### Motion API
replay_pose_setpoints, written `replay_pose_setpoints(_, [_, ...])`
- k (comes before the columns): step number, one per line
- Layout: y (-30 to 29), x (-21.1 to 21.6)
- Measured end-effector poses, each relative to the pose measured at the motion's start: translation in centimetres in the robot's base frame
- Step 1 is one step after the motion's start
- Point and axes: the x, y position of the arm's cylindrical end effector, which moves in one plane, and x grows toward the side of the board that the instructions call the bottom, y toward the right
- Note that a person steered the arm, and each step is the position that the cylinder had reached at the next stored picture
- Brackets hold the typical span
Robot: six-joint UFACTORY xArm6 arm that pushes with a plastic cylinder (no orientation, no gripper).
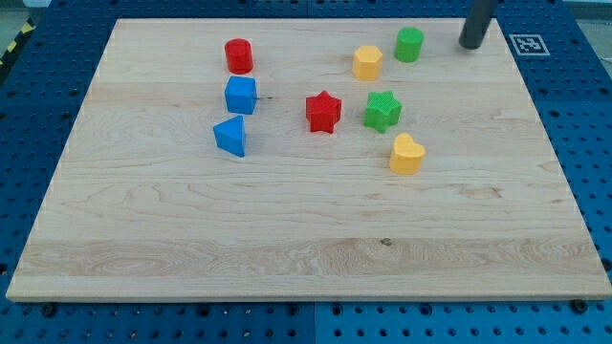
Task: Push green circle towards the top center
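The green circle (409, 44) stands near the board's top edge, right of centre. My tip (470, 44) rests on the board to its right, about a block's width away, not touching it. A yellow hexagon (367, 62) sits just left of and below the green circle.
A green star (382, 111) and a red star (323, 112) lie mid-board, with a yellow heart (406, 154) below the green star. A red cylinder (238, 55), a blue cube (241, 95) and a blue triangle (230, 136) stand at the left. The wooden board (306, 239) lies on a blue pegboard.
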Motion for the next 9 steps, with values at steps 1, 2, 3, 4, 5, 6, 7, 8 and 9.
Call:
replay_pose_setpoints(1, [-2.2,0.3])
replay_pose_setpoints(2, [-2.9,0.3])
replay_pose_setpoints(3, [-3.6,1.0])
replay_pose_setpoints(4, [-3.8,1.4])
replay_pose_setpoints(5, [-3.8,1.9])
replay_pose_setpoints(6, [-4.0,2.0])
replay_pose_setpoints(7, [-5.4,1.7])
replay_pose_setpoints(8, [-7.9,0.7])
replay_pose_setpoints(9, [-11.0,-1.3])
